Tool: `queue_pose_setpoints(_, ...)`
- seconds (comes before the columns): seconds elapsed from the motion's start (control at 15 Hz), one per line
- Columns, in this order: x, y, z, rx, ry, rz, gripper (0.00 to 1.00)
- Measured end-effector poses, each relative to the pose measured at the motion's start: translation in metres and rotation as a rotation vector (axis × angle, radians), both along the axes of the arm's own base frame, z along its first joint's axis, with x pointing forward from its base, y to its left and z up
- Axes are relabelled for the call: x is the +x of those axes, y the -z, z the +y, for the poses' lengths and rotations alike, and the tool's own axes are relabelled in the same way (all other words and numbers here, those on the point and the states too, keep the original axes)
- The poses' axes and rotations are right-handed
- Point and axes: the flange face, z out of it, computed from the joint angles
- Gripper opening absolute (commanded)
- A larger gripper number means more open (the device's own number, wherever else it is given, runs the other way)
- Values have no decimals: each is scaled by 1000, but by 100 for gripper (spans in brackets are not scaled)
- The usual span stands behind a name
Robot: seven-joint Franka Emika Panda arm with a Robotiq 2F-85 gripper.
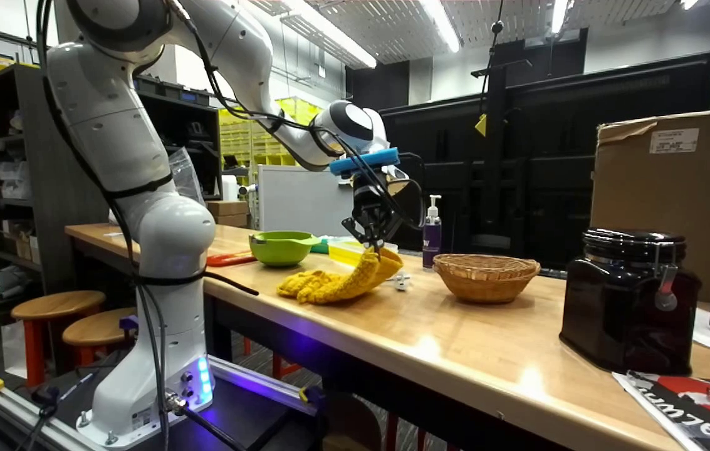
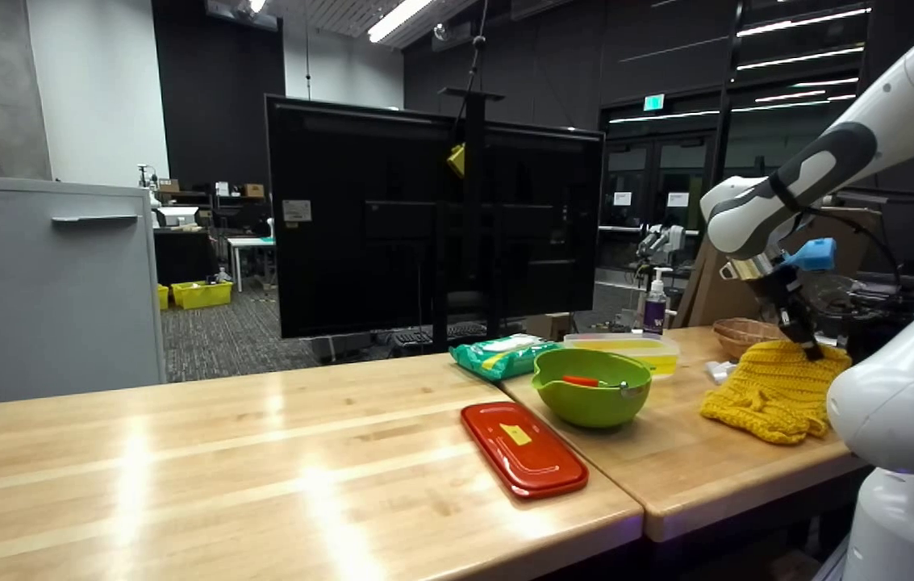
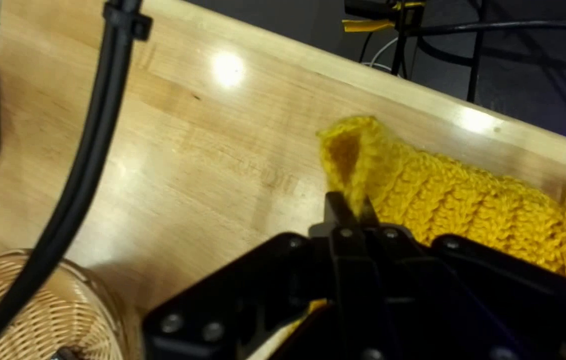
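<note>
A yellow knitted cloth (image 1: 336,287) lies on the wooden table, with one end lifted off it. It also shows in an exterior view (image 2: 775,391) and in the wrist view (image 3: 452,190). My gripper (image 1: 377,244) is shut on the lifted edge; the fingers (image 3: 355,206) pinch a fold of it in the wrist view. The gripper also shows in an exterior view (image 2: 813,352). A wicker basket (image 1: 486,285) stands beside the cloth; in the wrist view the basket (image 3: 88,285) holds a small dark thing, mostly cut off.
A green bowl (image 2: 586,407) with a red-handled thing, a red lid (image 2: 525,452), a wipes pack (image 2: 505,355), a clear-yellow container (image 2: 626,347) and a pump bottle (image 1: 432,235) stand near. A black jar (image 1: 630,307) and cardboard box (image 1: 674,175) are farther along. The table edge (image 3: 283,47) runs near the cloth.
</note>
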Motion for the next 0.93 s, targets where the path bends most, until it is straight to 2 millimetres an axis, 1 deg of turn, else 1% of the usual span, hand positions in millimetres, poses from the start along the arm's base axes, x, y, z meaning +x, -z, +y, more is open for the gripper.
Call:
queue_pose_setpoints(0.13,0,-2,11,-83,7,20,1)
queue_pose_setpoints(0.4,0,0,40,-232,4,63,1)
queue_pose_setpoints(0.93,-1,4,107,-350,-31,119,1)
